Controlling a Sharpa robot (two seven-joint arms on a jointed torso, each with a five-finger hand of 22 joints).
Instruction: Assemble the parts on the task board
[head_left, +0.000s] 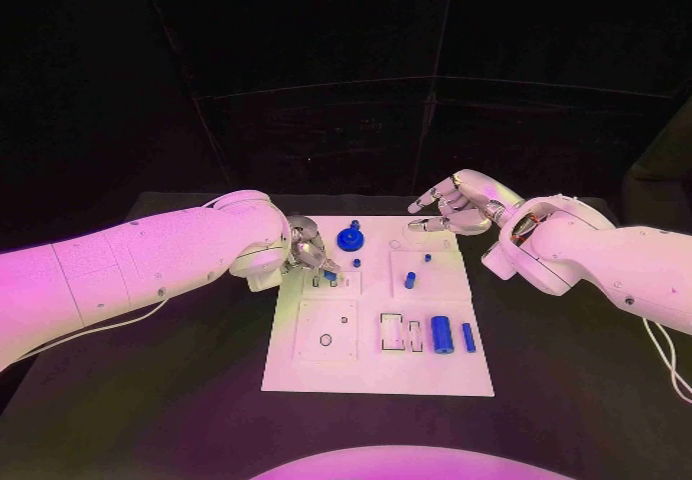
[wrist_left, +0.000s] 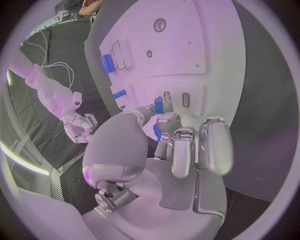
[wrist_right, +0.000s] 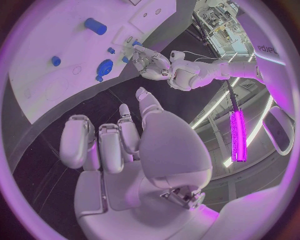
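Blue peg (wrist_left: 159, 105) stands upright, pinched by left robot hand (head_left: 307, 252) above task board (head_left: 378, 375)

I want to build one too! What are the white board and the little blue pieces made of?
The task board looks like matte white plastic: flat, even, no glare, with neat cut recesses. The blue cylinder looks like smooth coloured plastic, with a solid even colour, though painted metal can't be ruled out.
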